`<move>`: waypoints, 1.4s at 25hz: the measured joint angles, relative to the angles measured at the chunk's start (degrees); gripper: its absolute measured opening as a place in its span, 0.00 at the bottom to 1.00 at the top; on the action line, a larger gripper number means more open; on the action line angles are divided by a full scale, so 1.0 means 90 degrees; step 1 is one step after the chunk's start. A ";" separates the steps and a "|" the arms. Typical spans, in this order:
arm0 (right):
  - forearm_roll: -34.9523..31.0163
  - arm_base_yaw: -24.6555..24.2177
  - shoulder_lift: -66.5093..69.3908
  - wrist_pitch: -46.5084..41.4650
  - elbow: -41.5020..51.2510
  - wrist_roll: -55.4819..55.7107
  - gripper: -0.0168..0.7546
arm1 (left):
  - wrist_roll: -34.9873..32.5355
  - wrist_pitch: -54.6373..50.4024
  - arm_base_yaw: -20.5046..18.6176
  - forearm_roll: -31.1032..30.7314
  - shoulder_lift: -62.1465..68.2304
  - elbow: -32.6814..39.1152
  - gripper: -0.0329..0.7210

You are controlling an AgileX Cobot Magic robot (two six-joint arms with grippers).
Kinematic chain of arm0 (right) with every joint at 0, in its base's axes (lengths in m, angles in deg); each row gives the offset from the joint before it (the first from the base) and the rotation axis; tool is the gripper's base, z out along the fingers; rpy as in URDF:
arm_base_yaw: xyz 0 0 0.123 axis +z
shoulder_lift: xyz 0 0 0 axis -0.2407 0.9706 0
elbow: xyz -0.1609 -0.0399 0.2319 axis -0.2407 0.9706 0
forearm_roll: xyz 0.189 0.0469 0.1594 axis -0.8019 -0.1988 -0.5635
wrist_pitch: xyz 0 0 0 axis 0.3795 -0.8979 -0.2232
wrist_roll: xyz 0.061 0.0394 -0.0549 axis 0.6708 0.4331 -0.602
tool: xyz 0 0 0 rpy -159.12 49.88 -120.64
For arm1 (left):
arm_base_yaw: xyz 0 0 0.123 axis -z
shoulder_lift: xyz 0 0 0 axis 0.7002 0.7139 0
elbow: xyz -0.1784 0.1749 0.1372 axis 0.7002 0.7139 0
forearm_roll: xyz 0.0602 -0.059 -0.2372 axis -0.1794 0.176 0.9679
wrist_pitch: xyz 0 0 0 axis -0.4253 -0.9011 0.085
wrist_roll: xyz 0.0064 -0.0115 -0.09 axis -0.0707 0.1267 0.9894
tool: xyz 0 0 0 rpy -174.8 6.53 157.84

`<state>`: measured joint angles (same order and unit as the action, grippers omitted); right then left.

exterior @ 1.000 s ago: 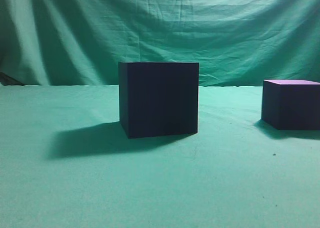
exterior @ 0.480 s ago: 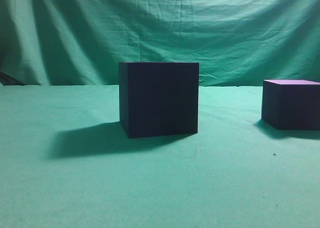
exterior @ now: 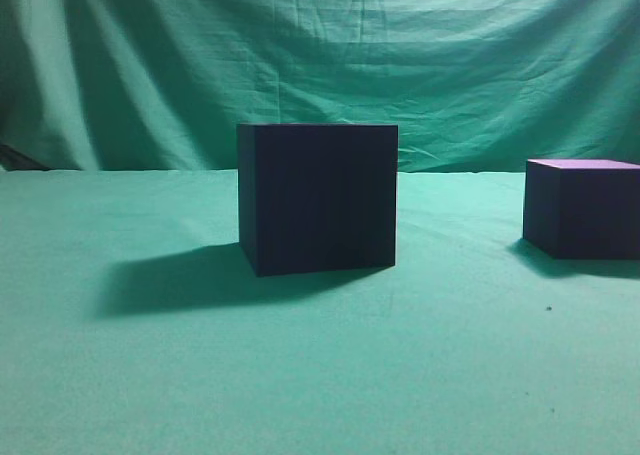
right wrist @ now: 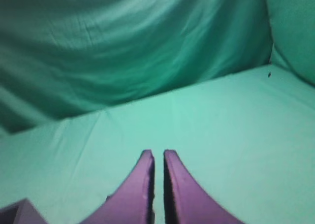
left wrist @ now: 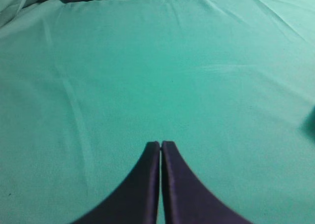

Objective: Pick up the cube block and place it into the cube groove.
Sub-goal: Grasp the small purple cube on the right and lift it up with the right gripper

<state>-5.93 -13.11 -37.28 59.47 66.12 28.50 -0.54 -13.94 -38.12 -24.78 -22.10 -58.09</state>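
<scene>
The cube groove (exterior: pixel 318 197), a large near-black box with matte sides, stands mid-table in the exterior view. The cube block (exterior: pixel 583 207), smaller with a light purple top, sits on the cloth at the right edge, well apart from the box. Neither gripper shows in the exterior view. In the left wrist view my left gripper (left wrist: pixel 161 144) is shut and empty over bare green cloth. In the right wrist view my right gripper (right wrist: pixel 158 154) is shut with only a thin slit between the jaws and holds nothing. A purple corner (right wrist: pixel 17 213) shows at that view's lower left.
A green cloth (exterior: pixel 200 375) covers the table, and a draped green backdrop (exterior: pixel 320 65) hangs behind it. The box casts a long shadow (exterior: pixel 180 280) to its left. A small dark speck (exterior: pixel 547 308) lies on the cloth near the block.
</scene>
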 joint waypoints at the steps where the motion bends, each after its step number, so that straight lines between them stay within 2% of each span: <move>1: -0.0011 0.0000 0.0405 -0.0281 -0.0261 -0.0026 0.09 | 0.0000 0.0000 0.0000 0.0000 0.0000 0.0000 0.04; 4: -0.0011 0.0000 0.1664 -0.1230 -0.1073 -0.0079 0.09 | 0.0000 0.0000 0.0000 0.0000 0.0000 0.0000 0.04; 9: -0.0011 0.0000 0.3422 -0.1941 -0.1927 -0.0332 0.09 | 0.0000 0.0000 0.0000 0.0000 0.0000 0.0000 0.04; 10: -0.0011 0.0000 0.3723 -0.2172 -0.2141 -0.0557 0.02 | 0.0000 0.0000 0.0000 0.0000 0.0000 0.0000 0.04; 12: -0.0011 0.0147 0.4284 -0.2710 -0.2630 -0.1083 0.02 | 0.0000 0.0000 0.0000 0.0000 0.0000 0.0000 0.04; 16: 0.0376 0.0983 0.5544 -0.3829 -0.3749 -0.1001 0.02 | 0.0000 0.0000 0.0000 0.0000 0.0000 0.0000 0.04; 22: 0.2278 0.2278 0.7314 -0.4648 -0.4980 0.0955 0.02 | 0.0000 0.0000 0.0000 0.0000 0.0000 0.0000 0.04; 25: 0.2506 0.2606 0.8036 -0.4698 -0.5471 0.1304 0.02 | 0.0000 0.0000 0.0000 0.0000 0.0000 0.0000 0.04; 29: 0.2530 0.2734 0.8724 -0.4687 -0.5933 0.1372 0.02 | 0.0000 0.0000 0.0000 0.0000 0.0000 0.0000 0.04; 32: 0.2568 0.2734 0.9053 -0.4661 -0.6067 0.1461 0.22 | 0.0000 0.0000 0.0000 0.0000 0.0000 0.0000 0.04; 35: 0.2598 0.2734 0.9185 -0.4602 -0.6067 0.1726 0.48 | 0.0000 0.0000 0.0000 0.0000 0.0000 0.0000 0.04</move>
<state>17.45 11.50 45.39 18.05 11.52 44.04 -0.54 -13.94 -38.12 -24.78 -22.10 -58.09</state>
